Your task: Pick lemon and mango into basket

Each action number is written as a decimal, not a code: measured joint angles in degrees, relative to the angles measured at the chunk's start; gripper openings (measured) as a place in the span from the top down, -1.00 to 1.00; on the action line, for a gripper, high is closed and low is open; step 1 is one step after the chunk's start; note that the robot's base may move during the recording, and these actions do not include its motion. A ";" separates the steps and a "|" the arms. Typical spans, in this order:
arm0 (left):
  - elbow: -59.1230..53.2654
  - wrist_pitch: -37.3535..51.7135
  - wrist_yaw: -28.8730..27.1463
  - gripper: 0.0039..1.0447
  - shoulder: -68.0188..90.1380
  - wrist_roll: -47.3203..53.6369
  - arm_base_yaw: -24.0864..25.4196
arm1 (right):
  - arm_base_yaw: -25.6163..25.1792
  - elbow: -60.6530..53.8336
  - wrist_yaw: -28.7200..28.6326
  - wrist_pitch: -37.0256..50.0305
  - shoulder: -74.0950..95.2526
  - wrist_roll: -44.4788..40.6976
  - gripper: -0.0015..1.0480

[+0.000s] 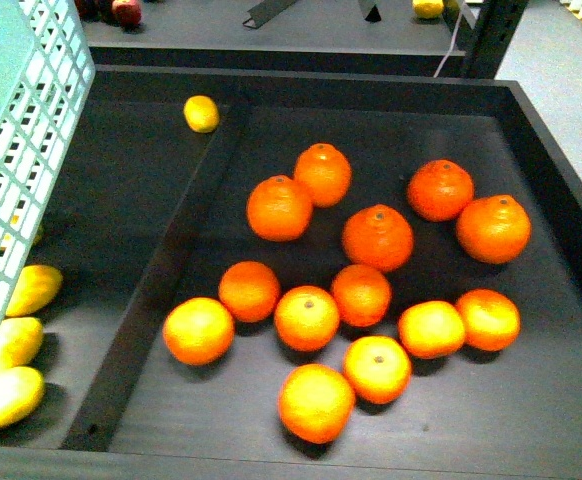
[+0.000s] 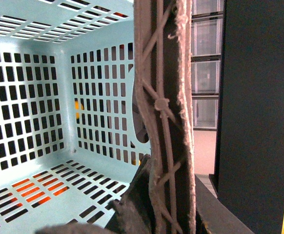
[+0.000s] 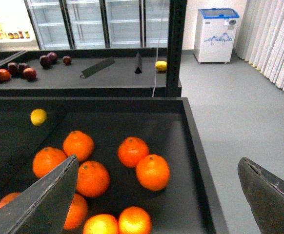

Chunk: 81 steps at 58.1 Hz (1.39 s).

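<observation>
Turquoise basket (image 1: 21, 120) is held tilted, its handle (image 2: 164, 122) clamped in the left gripper (image 2: 171, 204). Right gripper (image 3: 157, 163) is spread wide above oranges (image 1: 378, 237); the lemon (image 1: 201, 113) is left untouched.

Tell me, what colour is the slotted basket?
The basket is light turquoise, clearest in the left wrist view.

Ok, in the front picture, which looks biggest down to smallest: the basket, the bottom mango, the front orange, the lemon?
1. basket, even partly out of frame
2. bottom mango and front orange: about alike; the mango is cut off, so unranked
3. lemon, smallest, but also farthest back
</observation>
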 joint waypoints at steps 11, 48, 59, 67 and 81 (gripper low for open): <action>0.00 0.00 -0.02 0.88 0.02 0.00 0.00 | 0.00 0.00 -0.02 0.00 0.00 0.00 -0.83; 0.02 0.00 -0.11 0.88 0.07 0.02 0.02 | 0.00 0.00 -0.15 0.02 0.00 0.02 -0.83; 0.02 0.00 -0.09 0.88 0.02 0.04 0.02 | 0.00 0.00 -0.04 0.00 0.00 -0.02 -0.83; 0.02 0.00 -0.09 0.88 0.02 0.02 0.02 | 0.00 0.00 -0.13 0.00 -0.02 0.02 -0.83; 0.02 0.00 -0.04 0.88 0.02 0.00 0.02 | -0.02 0.00 -0.11 0.02 0.00 0.02 -0.83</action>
